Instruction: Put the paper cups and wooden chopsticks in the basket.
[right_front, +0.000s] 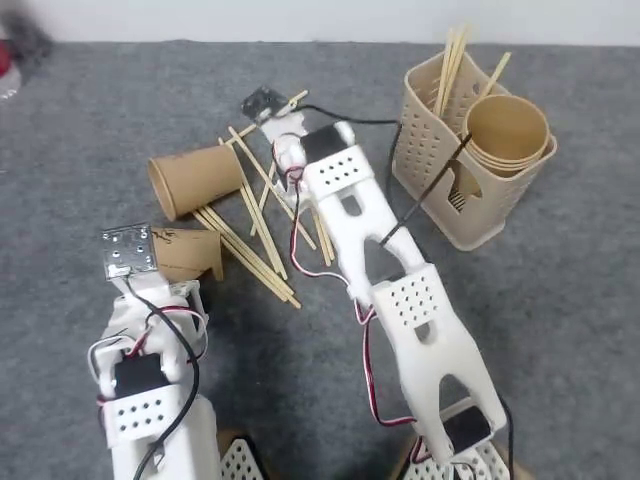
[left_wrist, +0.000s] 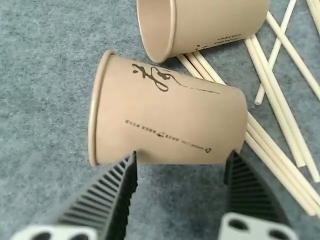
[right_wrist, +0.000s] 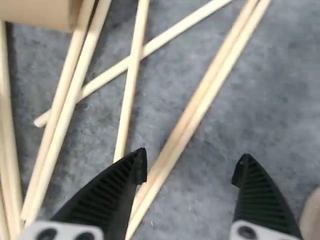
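Grey felt tabletop (right_front: 560, 330); L gripper (left_wrist: 182, 156) wide open, empty, poised at tipped paper cup (left_wrist: 165, 120); light, crushable, I'd pinch mid-wall gently; R gripper (right_wrist: 192, 156) open, empty, over chopsticks (right_wrist: 200, 105).

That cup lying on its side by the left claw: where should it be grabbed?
Probably across the middle of the cup, from above, one finger on each long side: it lies on its side, round wall uppermost and clear.
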